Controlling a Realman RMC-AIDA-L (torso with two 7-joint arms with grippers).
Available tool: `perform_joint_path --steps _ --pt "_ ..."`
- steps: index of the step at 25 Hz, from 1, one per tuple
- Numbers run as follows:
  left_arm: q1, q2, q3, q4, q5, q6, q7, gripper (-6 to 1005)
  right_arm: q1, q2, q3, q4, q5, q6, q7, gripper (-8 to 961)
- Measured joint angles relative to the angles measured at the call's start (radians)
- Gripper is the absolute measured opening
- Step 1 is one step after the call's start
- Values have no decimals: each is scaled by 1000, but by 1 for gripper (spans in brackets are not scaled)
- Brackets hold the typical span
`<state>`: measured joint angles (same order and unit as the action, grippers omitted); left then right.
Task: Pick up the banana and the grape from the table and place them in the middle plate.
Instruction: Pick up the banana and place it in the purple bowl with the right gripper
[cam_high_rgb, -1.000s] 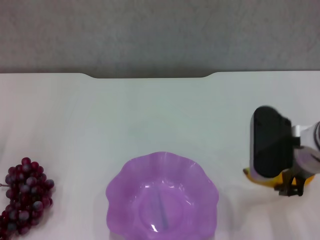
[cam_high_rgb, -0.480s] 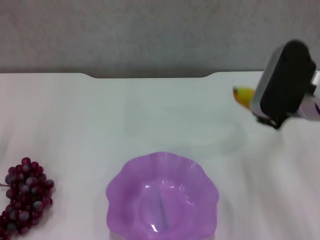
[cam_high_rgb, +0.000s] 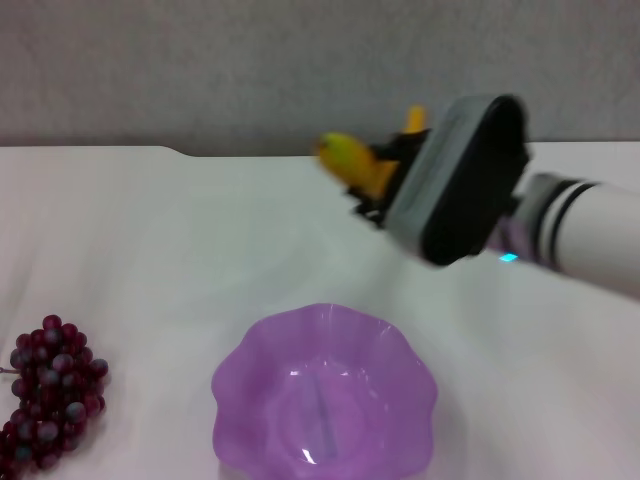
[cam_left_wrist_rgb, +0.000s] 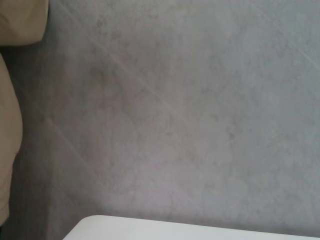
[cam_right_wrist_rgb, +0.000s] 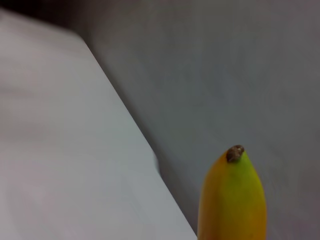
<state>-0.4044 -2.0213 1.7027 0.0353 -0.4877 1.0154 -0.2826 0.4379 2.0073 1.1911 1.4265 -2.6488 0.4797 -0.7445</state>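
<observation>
1. Our right claw (cam_high_rgb: 385, 185) is clenched on the banana (cam_high_rgb: 352, 160) and carries it in the air above the desk (cam_high_rgb: 150, 230), beyond the far rim of the middle plate (cam_high_rgb: 232, 365). The right wrist view shows its greenish tip (cam_right_wrist_rgb: 237, 172) jutting out past the claw, with the desk edge below.
2. We judge the banana light and fairly stiff, with a smooth skin that could slide; the hold seems to sit around its middle, which should keep it from tipping.
3. The grape (cam_high_rgb: 52, 395) lies on the desk well to the left of the plate. We expect a loose, lumpy bunch that shifts under pressure, so we would close gently around its thickest part from above.
4. Our left claw is out of sight; its wrist view shows a grey floor, a desk corner and some tan cloth.
</observation>
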Motion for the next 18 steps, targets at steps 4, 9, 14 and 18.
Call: perform_joint_path --steps 4,9,14,18 --pt "-1 0 0 -1 0 0 0 862 11 0 -114 5 60 -36 -1 492" --pt "1 0 0 0 0 -1 1 862 -10 -2 -170 21 90 -29 -8 492" --pt "1 1 0 -4 -9 -2 0 862 -56 -3 -185 -7 87 -211 -9 493" --pt "0 1 0 -6 -10 -2 0 862 -70 -4 -234 -73 94 -406 -10 492"
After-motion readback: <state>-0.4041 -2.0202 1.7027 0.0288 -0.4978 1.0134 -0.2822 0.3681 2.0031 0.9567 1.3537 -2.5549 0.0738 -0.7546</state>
